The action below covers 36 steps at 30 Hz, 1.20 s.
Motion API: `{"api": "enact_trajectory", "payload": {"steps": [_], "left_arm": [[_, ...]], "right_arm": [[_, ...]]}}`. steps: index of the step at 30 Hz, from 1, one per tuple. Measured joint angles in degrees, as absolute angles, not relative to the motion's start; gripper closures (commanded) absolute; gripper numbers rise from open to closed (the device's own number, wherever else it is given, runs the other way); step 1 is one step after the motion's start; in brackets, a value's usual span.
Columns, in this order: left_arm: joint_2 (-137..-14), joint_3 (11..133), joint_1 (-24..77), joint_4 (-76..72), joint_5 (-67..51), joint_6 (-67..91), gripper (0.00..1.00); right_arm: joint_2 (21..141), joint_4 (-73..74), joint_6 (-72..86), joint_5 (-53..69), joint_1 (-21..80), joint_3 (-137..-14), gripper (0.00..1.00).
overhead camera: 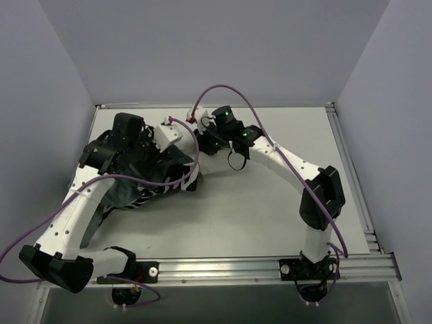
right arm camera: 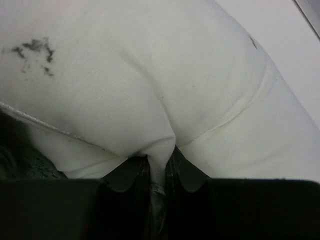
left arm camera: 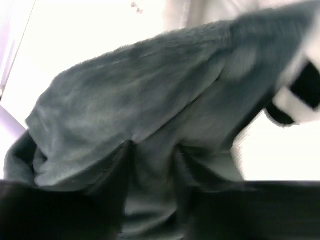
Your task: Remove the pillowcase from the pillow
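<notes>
1. Two dark fingers of the left gripper (left arm camera: pixel 152 195) straddle a fold of the limp fabric pillowcase (left arm camera: pixel 150 100), its plain grey face showing. Whether they clamp it I cannot tell.
2. The right gripper (right arm camera: pixel 157 170) pinches the plump white stuffed pillow (right arm camera: pixel 150 75), probably to pull it free.
3. Seen from above, the cover lies bunched on the left of the pale table (overhead camera: pixel 270 202).

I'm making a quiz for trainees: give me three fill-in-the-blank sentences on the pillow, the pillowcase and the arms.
1. The right gripper pinches a fold of the ___ pillow.
2. The left wrist camera shows the pillowcase's plain ___ side.
3. Seen from above, the pillowcase lies under the ___ arm.
Missing words: white; grey; left.
</notes>
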State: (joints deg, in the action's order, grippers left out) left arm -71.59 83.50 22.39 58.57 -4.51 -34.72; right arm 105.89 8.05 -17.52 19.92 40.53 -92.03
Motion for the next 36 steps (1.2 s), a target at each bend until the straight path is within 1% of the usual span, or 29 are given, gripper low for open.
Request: {"api": "enact_trajectory", "payload": {"steps": [1, 3, 5, 11, 15, 21, 26, 28, 29, 30, 33, 36], "left_arm": [[-71.6, 83.9, 22.1, 58.7, -4.4, -34.6, 0.24], [-71.5, 84.9, 21.2, 59.0, -4.3, -34.1, 0.14], [-71.2, 85.5, 19.7, 59.0, -4.3, -33.7, 0.08], [-69.7, 85.7, 14.2, 60.1, -4.7, -33.3, 0.07], [-67.2, 85.7, 12.8, 61.7, -5.3, -33.7, 0.07], [-63.5, 85.7, 12.7, 65.7, -8.3, -34.9, 0.07], [-62.6, 83.9, 10.9, 67.6, -6.6, -35.2, 0.06], [-62.5, 82.3, 7.0, 68.2, -5.4, -35.2, 0.04], [-62.7, 81.9, 4.2, 68.4, -5.3, -35.2, 0.00], [-62.9, 81.7, 0.9, 68.5, -5.9, -35.2, 0.04], [-63.2, 81.7, -6.9, 68.7, -6.6, -35.5, 0.04], [-63.2, 81.6, -10.4, 69.3, -7.7, -36.1, 0.04]], "right_arm": [[105.6, 8.4, -16.0, 20.3, 40.0, -92.0, 1.00], [105.0, 8.7, -12.7, 21.7, 38.3, -92.0, 1.00], [104.4, 9.0, -9.0, 23.2, 36.3, -92.0, 1.00], [104.2, 10.2, 0.6, 27.9, 31.5, -92.2, 1.00], [103.4, 11.3, 6.6, 30.7, 27.9, -92.2, 1.00], [101.6, 13.2, 10.5, 29.9, 25.8, -92.1, 1.00], [100.6, 14.6, 11.6, 28.3, 26.0, -92.1, 1.00], [100.2, 15.0, 11.8, 27.9, 26.0, -92.1, 1.00], [100.1, 15.3, 11.8, 27.7, 26.0, -92.1, 1.00], [99.9, 15.6, 11.8, 27.5, 26.0, -92.1, 1.00], [99.7, 16.2, 11.7, 27.0, 26.0, -92.1, 1.00], [99.7, 16.5, 11.7, 26.6, 26.0, -92.1, 1.00]]}}
